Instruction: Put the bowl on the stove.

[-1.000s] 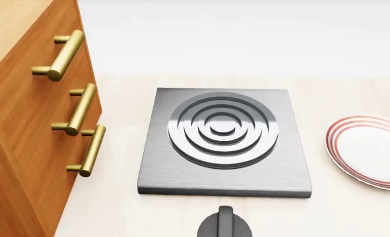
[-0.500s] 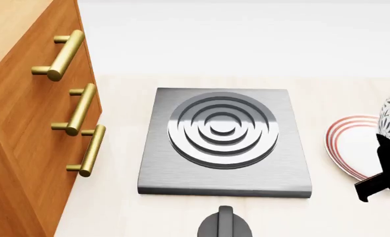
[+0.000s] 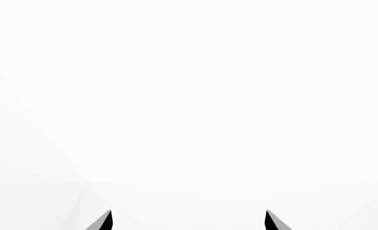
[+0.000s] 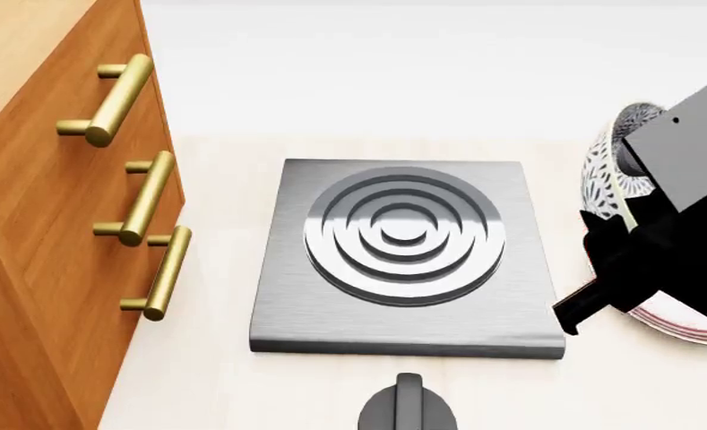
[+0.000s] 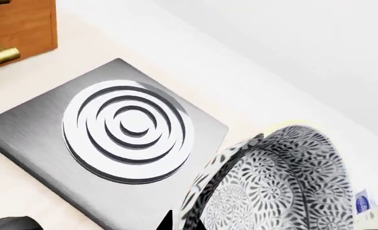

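- Reading the head view from the left, we see a wooden cabinet (image 4: 42,233) with three brass handles (image 4: 112,100) standing at the edge of the pale surface (image 4: 210,376).
- Centre: the stove (image 4: 407,260), a flat dark grey square slab, lies on the surface; its round burner (image 4: 403,235) of raised concentric rings is bare, with nothing resting on it.
- Just in front of the stove, at the lower edge of the view, we see a small black knob (image 4: 409,410).
- Right: the bowl (image 4: 607,175), white with a dense grey-blue speckle, is tilted and held off the surface beside the stove's right edge, above a plate with red rim rings (image 4: 688,327). It is not over the burner.
- The right tool (image 4: 622,202) is clenched on the bowl's rim, with its black body covering most of the plate.
- In the right wrist view, we see the patterned bowl (image 5: 284,187) close to the camera, with the stove (image 5: 106,139) beyond it and apart from it.
- The left tool (image 3: 189,221) shows only two dark fingertips (image 3: 103,221) set apart against blank white; it is released and grasps nothing.
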`<state>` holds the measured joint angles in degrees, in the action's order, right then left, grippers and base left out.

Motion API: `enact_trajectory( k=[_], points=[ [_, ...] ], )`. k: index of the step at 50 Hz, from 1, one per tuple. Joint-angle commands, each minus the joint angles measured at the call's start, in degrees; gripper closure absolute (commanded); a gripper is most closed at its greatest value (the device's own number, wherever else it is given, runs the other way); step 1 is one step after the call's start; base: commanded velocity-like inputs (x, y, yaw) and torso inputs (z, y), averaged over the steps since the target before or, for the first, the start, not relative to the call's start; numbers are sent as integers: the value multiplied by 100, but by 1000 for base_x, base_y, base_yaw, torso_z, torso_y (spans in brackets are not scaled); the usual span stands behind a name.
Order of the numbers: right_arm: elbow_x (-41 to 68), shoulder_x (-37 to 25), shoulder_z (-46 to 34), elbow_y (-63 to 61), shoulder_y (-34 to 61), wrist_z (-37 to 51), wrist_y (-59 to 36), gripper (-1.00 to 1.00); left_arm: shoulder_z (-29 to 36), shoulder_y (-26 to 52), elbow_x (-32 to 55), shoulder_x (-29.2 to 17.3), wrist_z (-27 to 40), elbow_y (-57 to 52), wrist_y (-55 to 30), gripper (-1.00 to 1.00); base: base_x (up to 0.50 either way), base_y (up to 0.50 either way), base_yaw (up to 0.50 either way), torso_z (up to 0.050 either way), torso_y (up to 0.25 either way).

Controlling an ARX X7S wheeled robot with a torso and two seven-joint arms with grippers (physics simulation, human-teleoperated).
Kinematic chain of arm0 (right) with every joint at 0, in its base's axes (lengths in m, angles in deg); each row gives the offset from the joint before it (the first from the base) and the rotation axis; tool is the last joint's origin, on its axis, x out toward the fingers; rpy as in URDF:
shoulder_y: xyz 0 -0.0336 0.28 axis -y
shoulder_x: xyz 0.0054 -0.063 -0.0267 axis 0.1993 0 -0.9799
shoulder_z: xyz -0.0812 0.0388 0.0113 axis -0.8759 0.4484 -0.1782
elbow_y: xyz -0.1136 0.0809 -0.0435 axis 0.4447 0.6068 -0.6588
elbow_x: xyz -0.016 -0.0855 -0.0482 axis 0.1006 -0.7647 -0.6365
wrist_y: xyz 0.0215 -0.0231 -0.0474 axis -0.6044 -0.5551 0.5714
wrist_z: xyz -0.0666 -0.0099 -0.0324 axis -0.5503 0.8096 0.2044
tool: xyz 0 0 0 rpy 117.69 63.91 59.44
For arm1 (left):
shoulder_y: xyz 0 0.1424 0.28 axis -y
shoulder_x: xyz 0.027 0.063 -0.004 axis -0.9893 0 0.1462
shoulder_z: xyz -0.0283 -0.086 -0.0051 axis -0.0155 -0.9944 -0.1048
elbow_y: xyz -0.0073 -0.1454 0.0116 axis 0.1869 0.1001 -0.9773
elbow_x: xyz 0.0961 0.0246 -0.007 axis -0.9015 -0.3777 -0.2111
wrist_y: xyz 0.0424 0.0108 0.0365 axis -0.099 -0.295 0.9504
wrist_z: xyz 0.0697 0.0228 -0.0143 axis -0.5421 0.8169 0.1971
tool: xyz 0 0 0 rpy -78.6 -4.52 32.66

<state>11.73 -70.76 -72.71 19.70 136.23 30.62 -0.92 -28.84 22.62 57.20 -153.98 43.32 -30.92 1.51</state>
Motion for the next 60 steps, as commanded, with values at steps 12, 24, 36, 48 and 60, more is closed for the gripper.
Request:
enact_trajectory(
  k=[12, 24, 36, 48, 60],
  points=[
    [-305, 1022, -288, 733, 700, -215, 435, 100, -32, 88, -73, 104, -124, 8, -50, -100, 0, 0, 0, 0, 1],
    [-473, 1397, -483, 1076, 952, -206, 803, 100, -36, 93, -74, 109, -126, 4, -57, -100, 0, 0, 0, 0, 1],
    [-567, 1667, -575, 1401, 1099, -158, 1028, 100, 21, 113, -107, 141, -138, 9, -62, -100, 0, 0, 0, 0, 0],
    [-612, 1673, -615, 1339, 1094, -145, 1190, 100, 13, 98, -117, 160, -151, 18, -58, -100, 0, 0, 0, 0, 1],
    [-603, 1670, -622, 1340, 1097, -140, 1192, 100, 10, 100, -116, 166, -156, 16, -64, -100, 0, 0, 0, 0, 0]
  ],
)
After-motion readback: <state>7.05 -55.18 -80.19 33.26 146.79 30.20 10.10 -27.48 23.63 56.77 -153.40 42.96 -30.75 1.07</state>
